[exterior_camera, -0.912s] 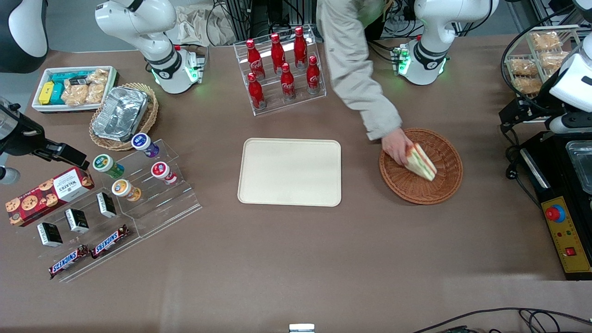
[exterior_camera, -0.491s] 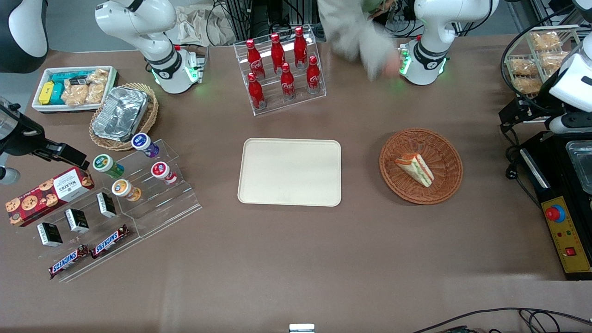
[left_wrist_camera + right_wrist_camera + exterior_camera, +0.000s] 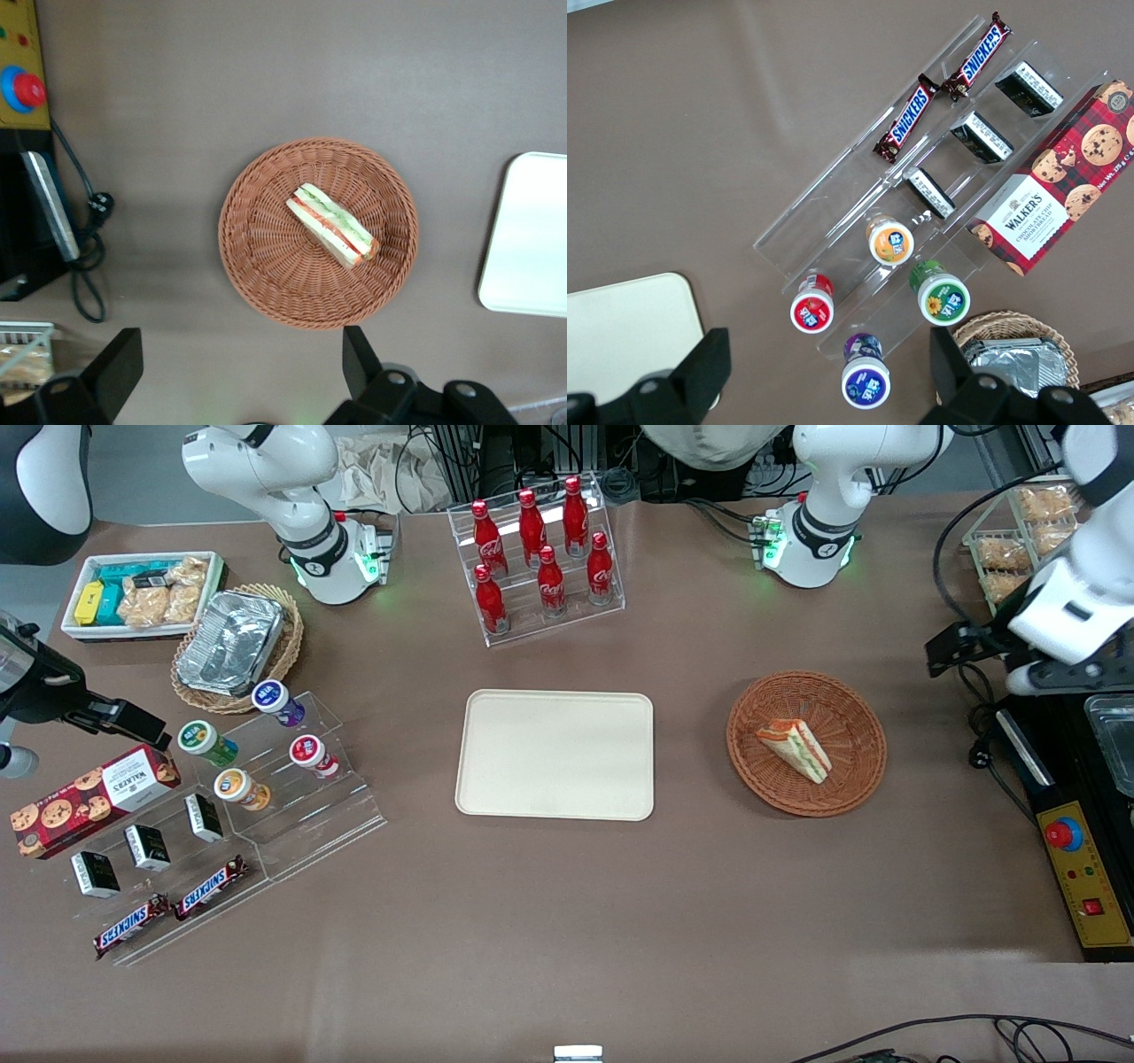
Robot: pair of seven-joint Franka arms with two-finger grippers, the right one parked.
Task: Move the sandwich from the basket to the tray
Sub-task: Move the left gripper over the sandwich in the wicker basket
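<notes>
The sandwich (image 3: 795, 748) (image 3: 333, 226), a pale wedge with green and red-orange layers, lies on its side in the round reddish-brown basket (image 3: 850, 779) (image 3: 266, 266). The cream tray (image 3: 555, 754) (image 3: 532, 239) sits flat beside the basket, toward the parked arm's end, with nothing on it. My left gripper (image 3: 950, 651) (image 3: 237, 372) hangs high above the table beside the basket, toward the working arm's end. Its fingers (image 3: 359, 363) are spread wide and open, with only bare table between them, apart from the basket's rim.
A clear rack of red cola bottles (image 3: 542, 558) stands farther from the front camera than the tray. A yellow control box (image 3: 1083, 872) and a black cable (image 3: 979, 753) lie at the working arm's end. A wire rack of snack bags (image 3: 1019, 540) stands there too.
A person's hand that held the sandwich in the basket has let it go and withdrawn out of view. My left gripper has shifted slightly toward the basket.
</notes>
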